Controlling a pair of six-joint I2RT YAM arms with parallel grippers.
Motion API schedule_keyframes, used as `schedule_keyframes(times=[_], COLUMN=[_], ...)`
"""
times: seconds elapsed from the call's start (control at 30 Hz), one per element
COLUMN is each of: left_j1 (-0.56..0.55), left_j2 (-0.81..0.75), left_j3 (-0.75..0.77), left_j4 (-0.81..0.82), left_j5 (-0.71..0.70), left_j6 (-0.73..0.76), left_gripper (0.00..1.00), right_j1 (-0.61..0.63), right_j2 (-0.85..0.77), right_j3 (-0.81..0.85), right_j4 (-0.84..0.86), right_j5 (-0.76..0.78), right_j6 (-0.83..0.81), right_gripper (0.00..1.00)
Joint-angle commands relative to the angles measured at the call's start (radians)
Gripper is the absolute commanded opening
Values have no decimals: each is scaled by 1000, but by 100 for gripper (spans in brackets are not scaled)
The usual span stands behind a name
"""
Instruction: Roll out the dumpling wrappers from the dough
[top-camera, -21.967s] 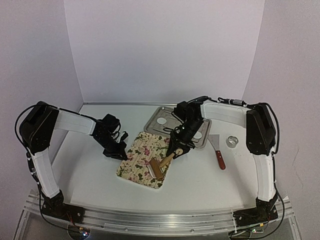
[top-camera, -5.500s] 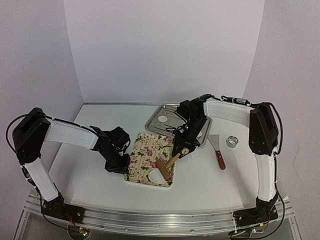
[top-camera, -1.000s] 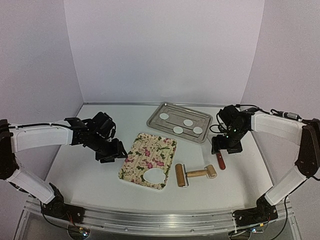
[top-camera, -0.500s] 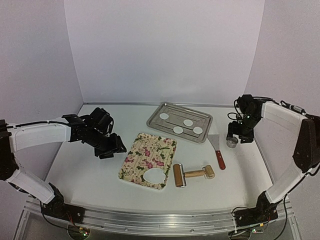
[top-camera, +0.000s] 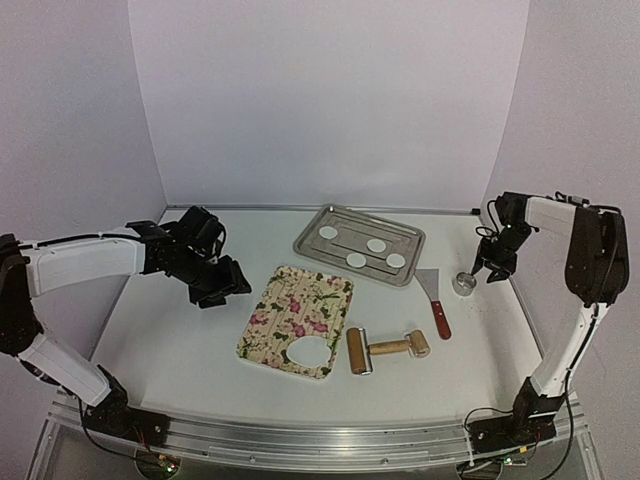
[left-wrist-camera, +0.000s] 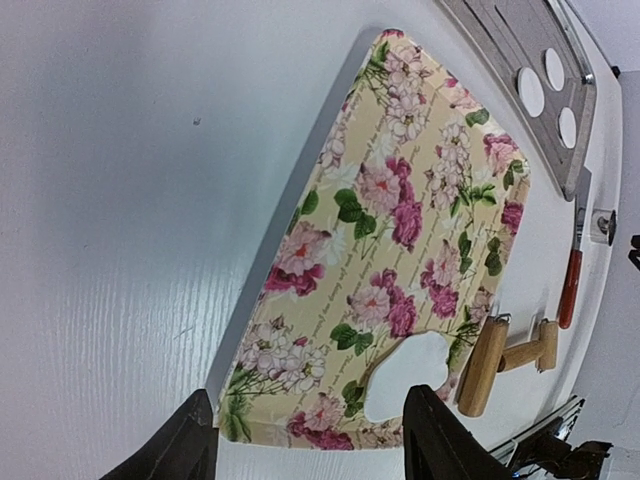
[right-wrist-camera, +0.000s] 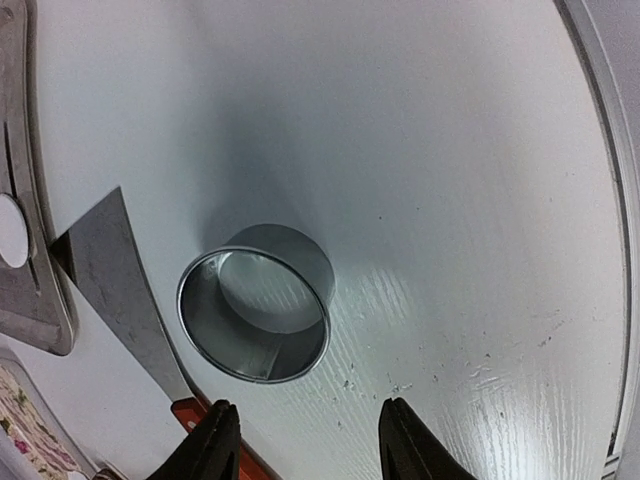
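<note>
You see four thin, flat, round white dumpling wrappers (top-camera: 355, 260) in the ribbed steel tray (top-camera: 306, 243). Left gripper (left-wrist-camera: 308, 400): spread wide, empty. Right gripper (right-wrist-camera: 307, 405): spread, empty, near the shiny metal ring cutter (right-wrist-camera: 300, 262).

Shiny metal ring cutter (right-wrist-camera: 300, 262), wooden roller (top-camera: 386, 348), glossy white table (top-camera: 180, 340).

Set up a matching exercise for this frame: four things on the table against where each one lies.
Things:
1 dumpling wrappers
2 rolling pin
3 ring cutter
4 dough sheet

Places:
A on the floral board, at its near end
B on the bare table, right of the board's near corner
C in the metal tray
D on the table, right of the spatula blade

Pairs: 1-C, 2-B, 3-D, 4-A
</note>
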Motion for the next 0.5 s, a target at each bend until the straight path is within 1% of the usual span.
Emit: schedule_keyframes(times=[0.0, 0.07, 0.23, 0.3, 0.47], left_j1=[10, 11, 19, 25, 35], left_j2=[59, 96, 166, 187, 224], left_j3=[120, 154, 230, 249, 286], left_j4=[4, -14, -50, -55, -68], left_j5=[-32, -35, -23, -17, -3], left_j6=[56, 85, 138, 151, 170], left_gripper=[84, 84, 84, 84, 84], right_j1=[3, 3, 3, 3, 3], right_j2=[65, 92, 146, 161, 175], right_j3=[64, 82, 103, 107, 115], right_j4=[-10, -11, -12, -12, -17], right_j5=[2, -7, 8, 17, 25], right_j6=[-13, -13, -5, -4, 3], right_gripper=[46, 45, 38, 34, 18])
